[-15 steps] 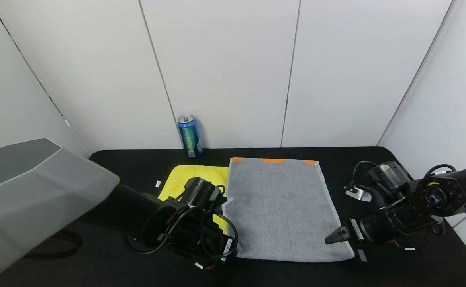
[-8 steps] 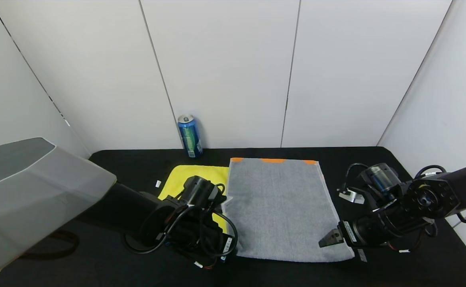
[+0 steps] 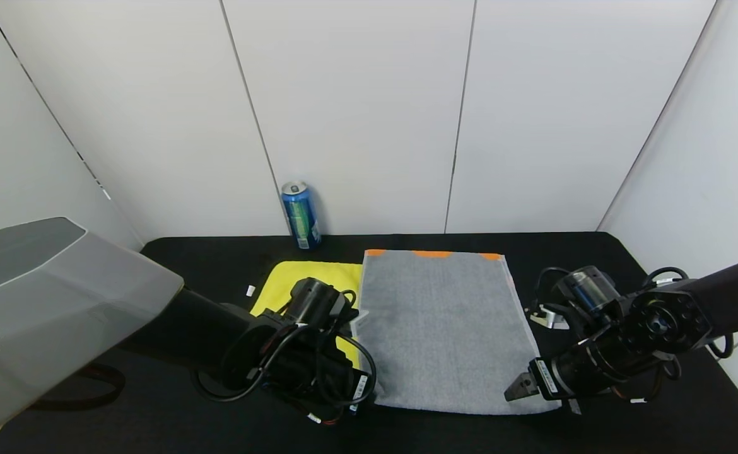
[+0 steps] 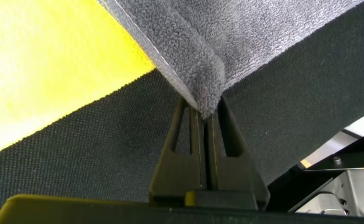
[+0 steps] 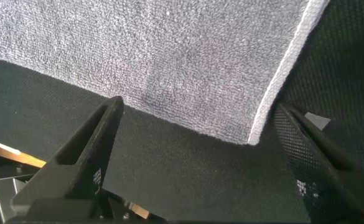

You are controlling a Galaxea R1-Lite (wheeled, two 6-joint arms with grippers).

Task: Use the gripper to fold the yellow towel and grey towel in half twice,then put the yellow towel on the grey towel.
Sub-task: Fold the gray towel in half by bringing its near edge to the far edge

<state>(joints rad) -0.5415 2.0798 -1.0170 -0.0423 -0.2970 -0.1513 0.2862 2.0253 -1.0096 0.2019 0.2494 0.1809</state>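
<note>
The grey towel (image 3: 445, 328) lies flat on the black table, its orange band at the far edge. The yellow towel (image 3: 306, 277) lies to its left, partly under my left arm. My left gripper (image 3: 364, 398) is at the grey towel's near left corner; in the left wrist view my left gripper (image 4: 205, 115) is shut on that corner (image 4: 200, 87), with the yellow towel (image 4: 51, 81) beside it. My right gripper (image 3: 520, 389) is open at the near right corner; in the right wrist view my right gripper (image 5: 200, 134) straddles the corner of the grey towel (image 5: 169, 56) without touching it.
A blue drink can (image 3: 300, 215) stands at the back by the white wall. A small white tag (image 3: 250, 291) lies left of the yellow towel. The small metal piece right of the grey towel is part of my right arm. White walls enclose the table.
My right gripper has moved left and toward the table's front edge, down to the grey towel's near right corner. The left gripper has stayed on its corner.
</note>
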